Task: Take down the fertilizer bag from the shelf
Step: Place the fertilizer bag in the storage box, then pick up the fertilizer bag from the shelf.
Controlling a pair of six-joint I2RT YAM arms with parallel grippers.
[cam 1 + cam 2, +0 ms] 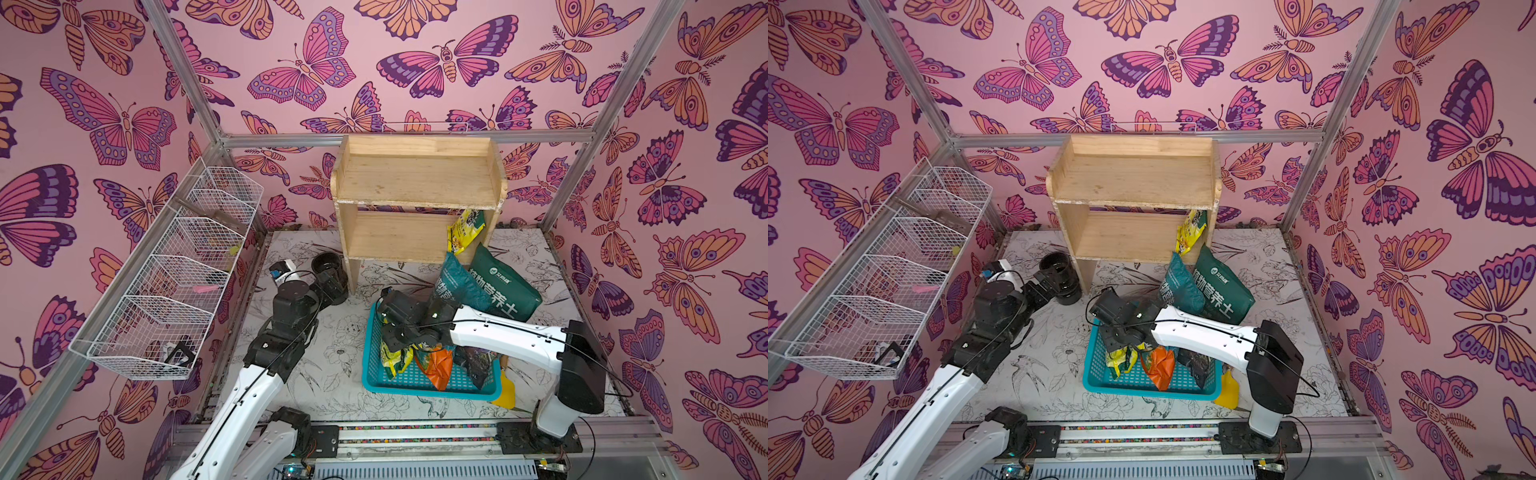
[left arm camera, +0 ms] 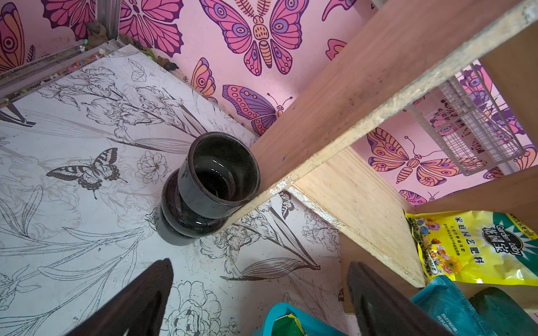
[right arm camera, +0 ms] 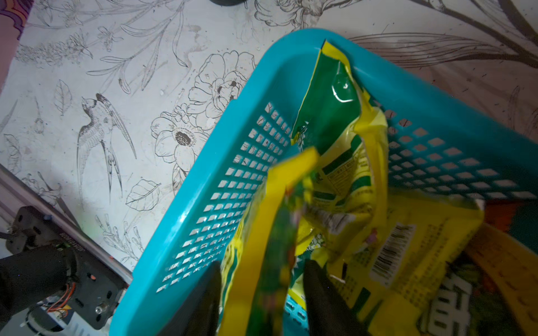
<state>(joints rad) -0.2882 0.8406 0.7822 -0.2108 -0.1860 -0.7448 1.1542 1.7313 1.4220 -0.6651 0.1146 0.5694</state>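
visibly glossy yellow-green fertilizer bag (image 2: 471,250)

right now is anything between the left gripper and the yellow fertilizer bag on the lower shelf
No. The shelf's side panel stands to one side of the way from the open left gripper to the yellow fertilizer bag, which sits at the far end of the lower tier.

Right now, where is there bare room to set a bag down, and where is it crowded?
Bare: the shelf's whole top tier, most of its lower tier beside the yellow bag, and the table between the left arm and the blue basket. Crowded: the basket, heaped with bags, and the shelf's foot where two green bags sit.
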